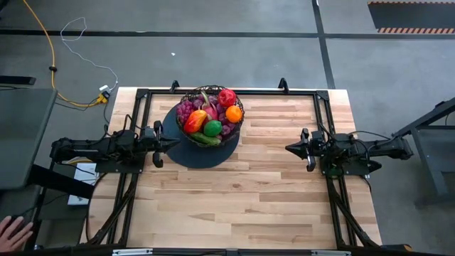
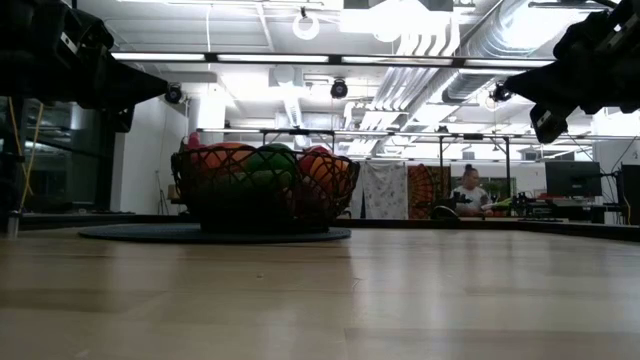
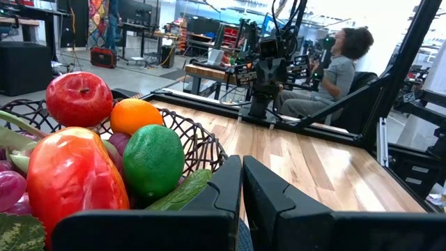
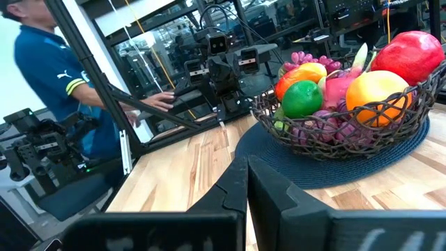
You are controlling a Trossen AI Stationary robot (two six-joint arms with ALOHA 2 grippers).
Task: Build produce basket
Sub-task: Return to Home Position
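The pale plank counter [image 1: 249, 192] sat on a grey floor, framed by black rails along its far edge and both sides. A wide run of open wood lay across its middle and near half. A flat dark round mat [image 1: 206, 155] lay left of centre, close to the far rail. On it stood the basket [image 2: 260, 210], heaped with produce: purple grapes [image 1: 184, 112], a red-orange fruit [image 1: 195, 121], a red apple [image 1: 227, 97], an orange [image 1: 234, 113], a green round fruit [image 1: 212, 128] and a cucumber [image 1: 204, 139].

The left tool [image 1: 170, 144] hung above the counter at the mat's left rim, just beside the basket, its fingers pressed together and empty. The right tool [image 1: 291, 148] hung well apart from the basket on the other side, also closed and empty, with open wood between it and the mat.

A person's hand [image 1: 13, 231] showed off the counter's near left corner.
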